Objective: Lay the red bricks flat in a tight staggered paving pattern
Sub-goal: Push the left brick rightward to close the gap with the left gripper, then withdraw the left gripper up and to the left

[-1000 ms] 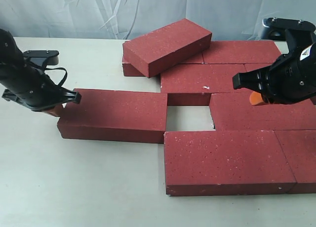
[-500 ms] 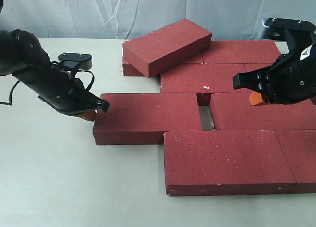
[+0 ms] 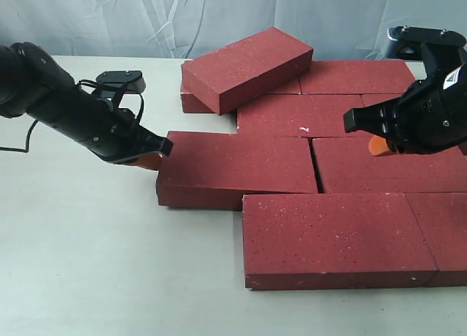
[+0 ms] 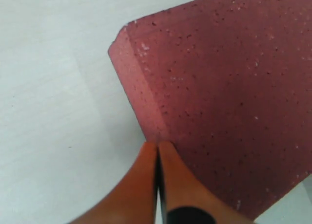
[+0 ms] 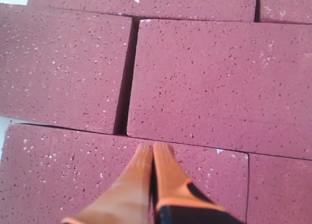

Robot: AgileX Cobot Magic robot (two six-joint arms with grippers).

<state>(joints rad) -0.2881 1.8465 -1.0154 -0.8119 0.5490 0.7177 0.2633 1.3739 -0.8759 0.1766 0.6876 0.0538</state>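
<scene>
**Closing the middle row: where it could come undone**

The red bricks (image 3: 292,117) are laid flat on the tabletop (image 3: 87,263) in staggered rows, except for one tilted brick (image 3: 248,67) that is propped across the back row. The middle brick (image 3: 237,168) is set end to end with its neighbouring brick (image 3: 387,164), and only a thin dark seam is seen between them. Its long side is laid against the front brick (image 3: 336,237).

The left fingers (image 4: 141,185) are clenched together with nothing held. Their tips are pressed against the free end of the middle brick, near the centre of that end. If more force is applied off-centre, the brick is likely to be turned and the seam opened into a wedge. A harder shove could be passed on to the neighbouring brick, and the row could be knocked out of line. The tips could also be slid over the edge onto the top face.

The right fingers (image 5: 139,175) are likewise closed on nothing and are held above the paving, so a scrape is risked if they are lowered. The tilted brick is yet to be laid flat, and it could be jolted off its perch.
</scene>
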